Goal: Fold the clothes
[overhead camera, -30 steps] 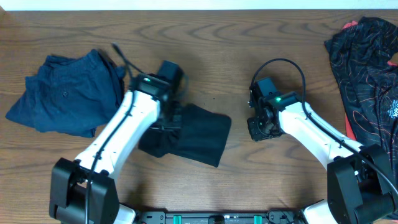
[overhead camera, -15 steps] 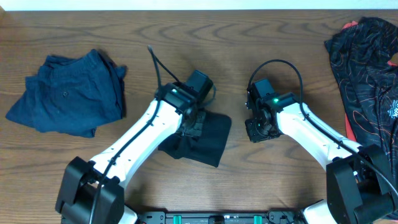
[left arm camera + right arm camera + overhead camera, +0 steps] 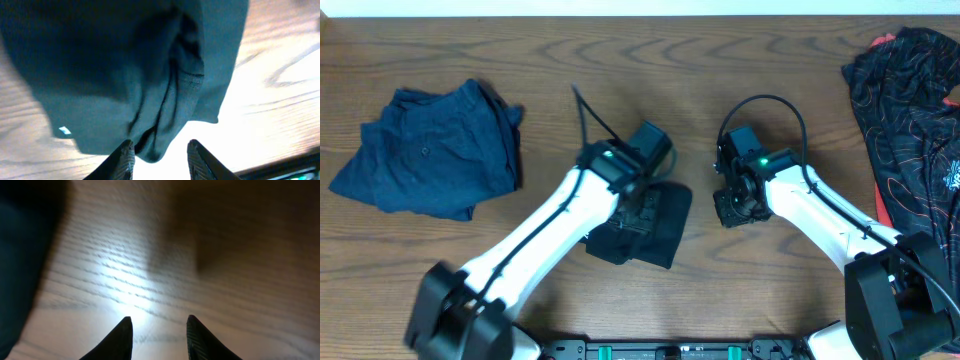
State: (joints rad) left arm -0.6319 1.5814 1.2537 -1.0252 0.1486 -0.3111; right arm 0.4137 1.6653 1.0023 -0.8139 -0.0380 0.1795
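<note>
Blue garment: heaped at the left end of the desk, where it lay a second ago.
Left claw: has swung rightward across the shirt. Its jaws have newly parted and clamp nothing, with a cloth fold lying just past the tips.
Black shirt: at desk centre under the left claw, narrower than before, its left side carried over onto the right.
Meaning: the fold looks laid and released, so probably only tidying remains.
Right claw: just right of the shirt over bare wood, partly open, empty, barely shifted.
Red-lined garment: at the far right edge, undisturbed.
</note>
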